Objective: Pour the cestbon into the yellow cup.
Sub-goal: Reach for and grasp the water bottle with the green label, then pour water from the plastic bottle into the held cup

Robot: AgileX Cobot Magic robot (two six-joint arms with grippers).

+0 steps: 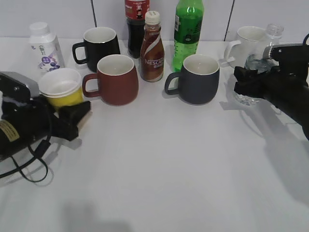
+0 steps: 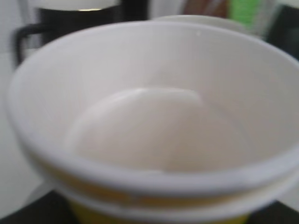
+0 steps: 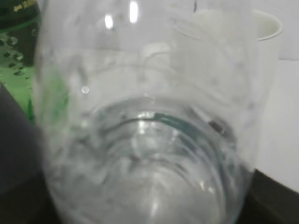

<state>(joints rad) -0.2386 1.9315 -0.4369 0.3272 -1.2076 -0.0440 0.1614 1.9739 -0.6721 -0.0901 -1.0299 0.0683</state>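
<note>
Nearest me, my left gripper grasps the small yellow paper cup with its white inside, far left on the white table. At far right, my right gripper is clenched around the clear plastic water bottle, upright before a white mug.

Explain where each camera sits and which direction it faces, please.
Exterior: in front of the table, slanting down at mugs, bottles; both arms show, left gripper, right gripper.
Left wrist: close above the yellow cup, looking into its empty white inside; fingertips visible.
Right wrist: pressed near the cestbon; fingers visible.
Shared: exterior also shows yellow cup, cestbon.
</note>
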